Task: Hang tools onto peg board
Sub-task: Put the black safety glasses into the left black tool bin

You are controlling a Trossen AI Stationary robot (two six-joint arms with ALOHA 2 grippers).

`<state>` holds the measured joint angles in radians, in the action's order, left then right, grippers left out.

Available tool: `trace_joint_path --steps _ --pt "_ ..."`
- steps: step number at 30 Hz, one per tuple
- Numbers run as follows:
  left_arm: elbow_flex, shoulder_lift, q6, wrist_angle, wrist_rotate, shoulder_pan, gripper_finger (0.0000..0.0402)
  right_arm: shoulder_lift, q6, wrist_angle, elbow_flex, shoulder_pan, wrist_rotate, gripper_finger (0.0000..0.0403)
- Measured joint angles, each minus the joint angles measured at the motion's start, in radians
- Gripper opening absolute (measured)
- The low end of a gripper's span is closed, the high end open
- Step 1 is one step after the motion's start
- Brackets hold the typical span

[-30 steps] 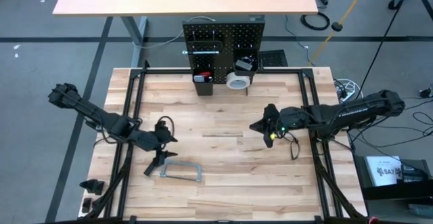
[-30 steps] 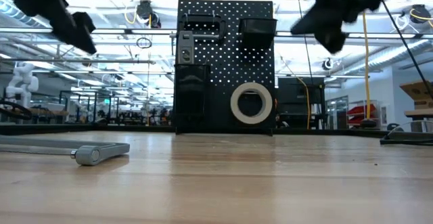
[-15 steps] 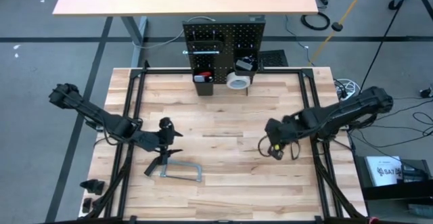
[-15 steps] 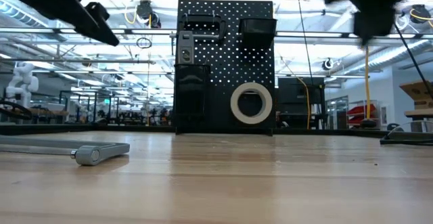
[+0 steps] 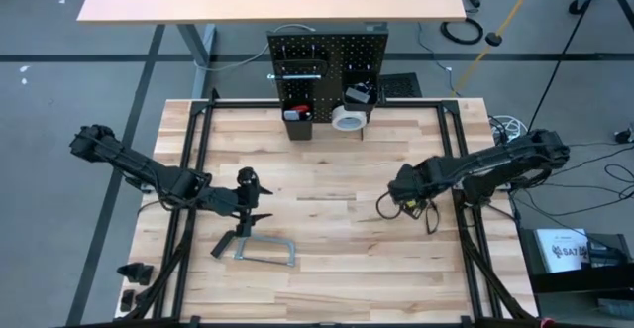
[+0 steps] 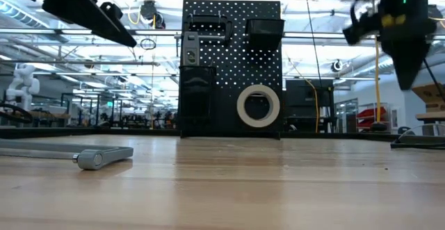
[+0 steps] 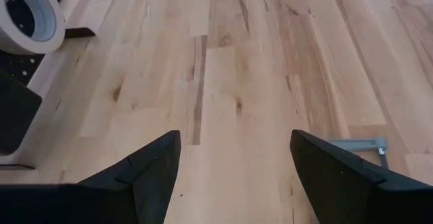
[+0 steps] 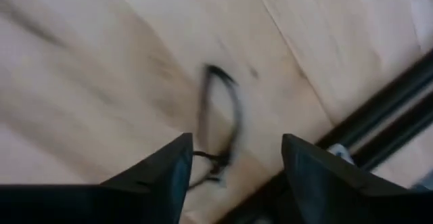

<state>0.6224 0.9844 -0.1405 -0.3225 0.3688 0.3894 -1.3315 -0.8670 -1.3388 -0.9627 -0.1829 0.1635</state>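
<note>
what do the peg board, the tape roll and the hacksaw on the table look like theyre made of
Peg board: likely painted metal, black, evenly perforated. Tape roll: probably paper masking tape, matte off-white, wound in a ring. Hacksaw: seemingly bare metal, dull grey frame.

Pale planked wood table [image 5: 327, 169], matt black perforated metal peg board [image 6: 233, 67], dull grey metal hacksaw frame [image 6: 66, 152].

Wooden table [image 5: 327, 259]: grey hacksaw, peg board [image 5: 327, 65].
</note>
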Motion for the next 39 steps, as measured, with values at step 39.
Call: trace_joint_path --steps 39 --pt "0.000 0.000 -0.063 0.001 -0.045 -0.010 0.0283 0.007 0.064 0.212 0.219 0.103 -0.038 0.0171"
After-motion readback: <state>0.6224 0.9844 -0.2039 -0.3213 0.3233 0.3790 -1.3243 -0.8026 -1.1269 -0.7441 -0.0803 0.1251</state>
